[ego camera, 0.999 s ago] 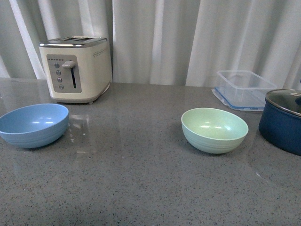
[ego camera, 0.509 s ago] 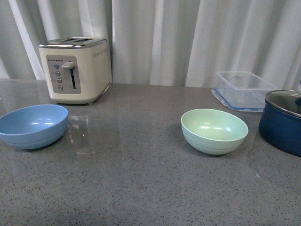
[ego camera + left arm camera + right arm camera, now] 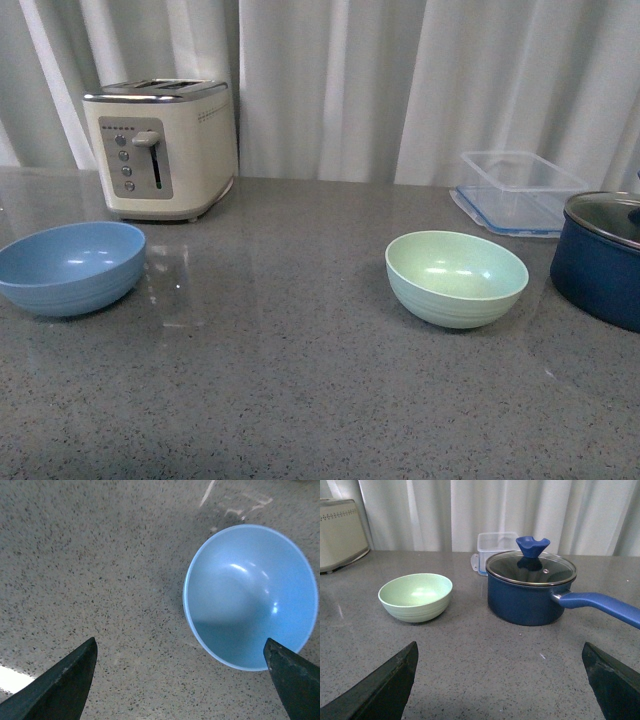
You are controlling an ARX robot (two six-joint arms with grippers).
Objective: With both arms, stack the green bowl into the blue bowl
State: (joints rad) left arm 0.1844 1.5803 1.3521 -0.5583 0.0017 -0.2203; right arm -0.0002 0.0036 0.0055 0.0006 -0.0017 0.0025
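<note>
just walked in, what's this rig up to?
Nothing is gripped yet. The left gripper hangs open above the counter, looking down on the empty blue bowl. The right gripper is open too, low and facing the green bowl, which sits beside a lidded navy pot. The two bowls stand well apart, not stacked.

Blue bowl [image 3: 250, 595], apparently beneath spread pincer [image 3: 180, 641]

Soft daylight through the curtains [image 3: 330, 90], pale sheen on my bench [image 3: 180, 290], glints inside the blue bowl [image 3: 250, 595], everything fairly sharp.
</note>
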